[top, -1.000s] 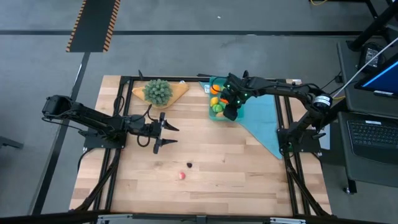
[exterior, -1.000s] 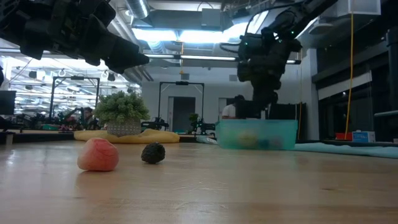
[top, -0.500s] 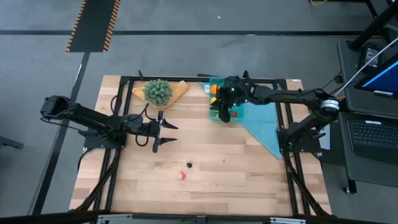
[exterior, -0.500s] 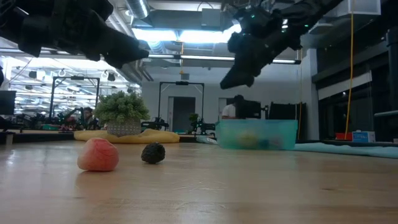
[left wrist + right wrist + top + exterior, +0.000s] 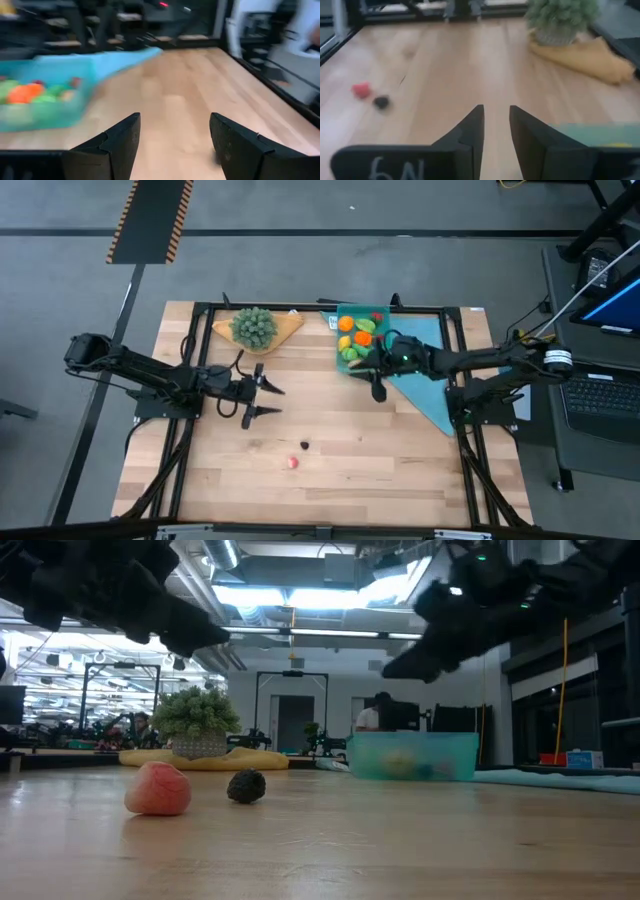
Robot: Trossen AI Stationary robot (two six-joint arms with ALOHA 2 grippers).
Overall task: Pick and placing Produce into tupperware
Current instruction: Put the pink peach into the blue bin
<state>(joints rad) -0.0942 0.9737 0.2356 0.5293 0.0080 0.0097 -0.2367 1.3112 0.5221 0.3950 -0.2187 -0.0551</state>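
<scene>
Beside tupperware [image 5: 358, 338], right gripper [image 5: 378, 390] empty

A teal plastic box [image 5: 358, 315] holds orange, yellow and green toy produce [image 5: 352, 340], while a red piece [image 5: 292, 463] and a dark piece [image 5: 304, 445] lie well apart on the wood.

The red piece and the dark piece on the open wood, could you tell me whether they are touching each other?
Apart. In the low view a strip of bare table shows between the red piece and the dark piece; the right wrist view shows the same gap.
</scene>
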